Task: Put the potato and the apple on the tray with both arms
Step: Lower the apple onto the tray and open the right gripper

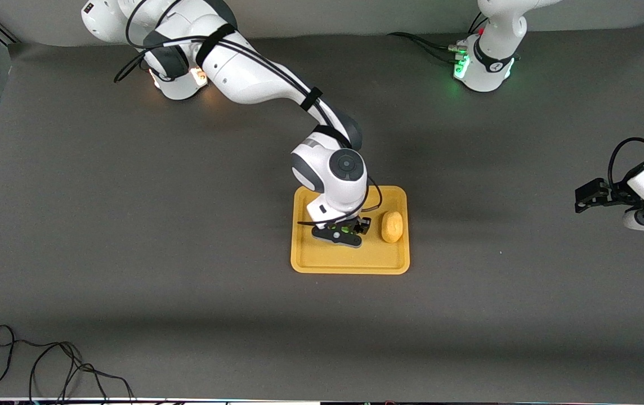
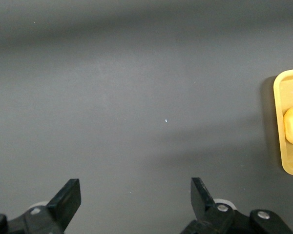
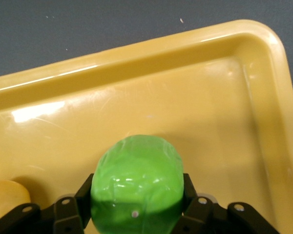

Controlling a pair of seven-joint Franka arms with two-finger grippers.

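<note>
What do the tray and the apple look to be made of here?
The tray looks like glossy molded plastic: bright glare streaks and smooth rounded corners. The apple, shut between the right gripper fingers over the tray, looks like shiny plastic or wax with a mottled, wrinkled skin, probably a replica. The left gripper waits open.

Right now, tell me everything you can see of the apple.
The apple is a small, round, bright green ball with a glossy, faintly mottled skin, like plastic. The right gripper holds it, a black finger against each side, over the tray. Whether it touches the tray floor cannot be told. The potato lies on the tray beside it, toward the left arm's end. In the front view the gripper hides nearly all of the apple.
</note>
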